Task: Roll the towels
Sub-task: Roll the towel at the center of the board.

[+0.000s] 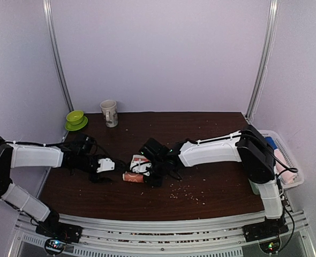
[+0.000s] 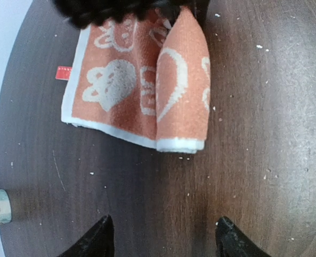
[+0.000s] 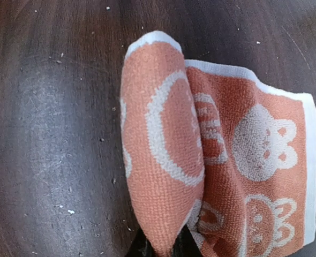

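Mid-roll: orange towel (image 2: 147,91) at centre of tabletop (image 1: 211,187), about half rolled. Right gripper (image 3: 162,246) pinches the rolled end. Left gripper (image 2: 163,238) is open, just short of it. Next: roll over the flat half and keep it tight.

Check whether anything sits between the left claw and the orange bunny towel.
Nothing visible does: only bare table lies between the open left claw and the orange bunny towel. The right claw pinches the roll at its far end.
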